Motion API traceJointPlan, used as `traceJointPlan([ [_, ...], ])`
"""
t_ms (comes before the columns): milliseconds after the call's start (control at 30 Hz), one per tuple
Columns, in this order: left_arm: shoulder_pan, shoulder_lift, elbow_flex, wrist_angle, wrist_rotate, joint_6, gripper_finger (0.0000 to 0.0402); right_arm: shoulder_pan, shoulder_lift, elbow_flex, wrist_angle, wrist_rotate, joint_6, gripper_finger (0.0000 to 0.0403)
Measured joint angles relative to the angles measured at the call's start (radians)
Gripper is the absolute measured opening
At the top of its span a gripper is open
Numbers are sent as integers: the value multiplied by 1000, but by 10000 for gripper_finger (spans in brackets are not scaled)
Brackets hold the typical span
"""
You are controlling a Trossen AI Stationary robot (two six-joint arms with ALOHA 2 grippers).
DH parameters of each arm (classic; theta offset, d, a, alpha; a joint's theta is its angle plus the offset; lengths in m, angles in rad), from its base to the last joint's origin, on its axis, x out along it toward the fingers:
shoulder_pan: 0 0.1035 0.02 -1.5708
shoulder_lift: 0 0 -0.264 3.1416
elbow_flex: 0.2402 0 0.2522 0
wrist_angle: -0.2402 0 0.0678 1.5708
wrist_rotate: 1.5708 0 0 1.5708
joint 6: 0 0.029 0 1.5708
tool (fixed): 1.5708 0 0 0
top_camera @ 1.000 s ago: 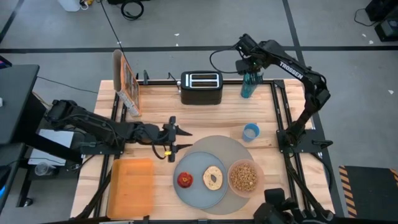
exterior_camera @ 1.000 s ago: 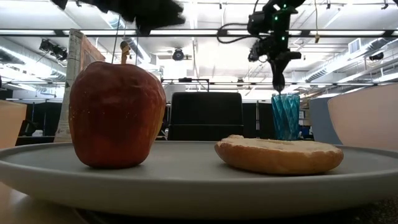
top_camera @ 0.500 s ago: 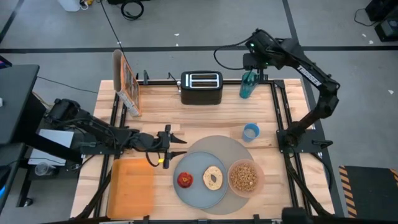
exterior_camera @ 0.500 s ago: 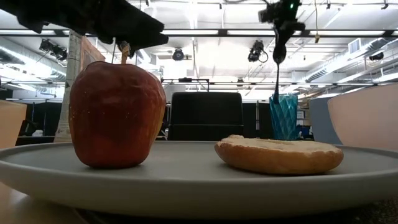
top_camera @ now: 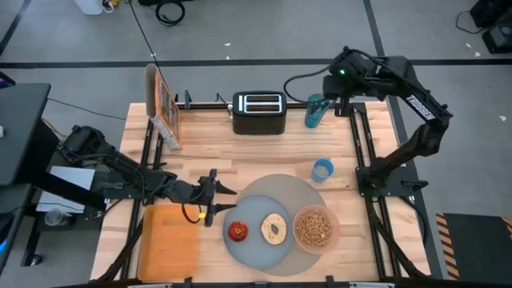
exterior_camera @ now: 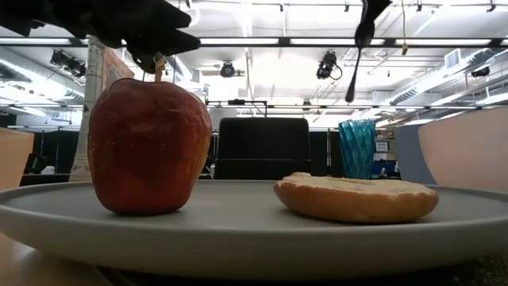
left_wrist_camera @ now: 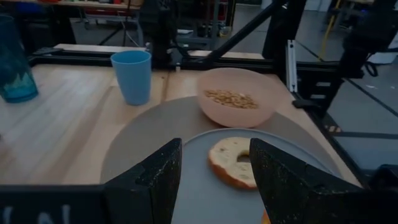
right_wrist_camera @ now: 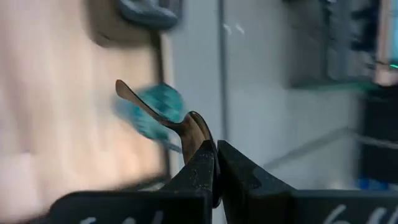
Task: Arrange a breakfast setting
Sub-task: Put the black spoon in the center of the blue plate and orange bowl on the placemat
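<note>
Over table's far right corner, by teal tumbler (top_camera: pixel 314 111), I'm carrying metal spoon (exterior_camera: pixel 356 49) pinched in right gripper (right_wrist_camera: pixel 214 163) toward grey mat (top_camera: pixel 260 192); should keep it vertical, clear pink bowl (top_camera: pixel 314 229). Left gripper (left_wrist_camera: pixel 214 177) is waiting open near plate (top_camera: pixel 250 238).

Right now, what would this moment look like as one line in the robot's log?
right gripper: shut on metal spoon, above teal glass | left gripper: open, beside plate | apple, bagel plated

The wooden table (top_camera: pixel 264 152) carries a mat (top_camera: pixel 276 196); beside it a cup (top_camera: pixel 322 170) and tray (top_camera: pixel 169 240); behind it a toaster (top_camera: pixel 259 112) and tumbler (top_camera: pixel 314 112).
</note>
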Motion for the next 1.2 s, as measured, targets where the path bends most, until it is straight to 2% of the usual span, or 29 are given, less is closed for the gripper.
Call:
traceJointPlan([
  [167, -34, 0, 0, 0, 0, -15, 196, 79, -3, 1, 2, -270, 109, 18],
  [367, -52, 0, 0, 0, 0, -19, 196, 160, 39, -21, 3, -485, 187, 18],
  [567, -50, 0, 0, 0, 0, -16, 196, 227, 117, -133, 4, -583, 225, 18],
  [767, -50, 0, 0, -4, 0, -1, 196, 236, 202, -242, 48, -710, 251, 18],
  [1033, -49, 0, 0, -8, 0, 2, 196, 192, 265, -332, 133, -714, 246, 18],
  [1200, -49, 0, 0, -28, 0, 2, 196, 153, 269, -402, 217, -773, 224, 18],
])
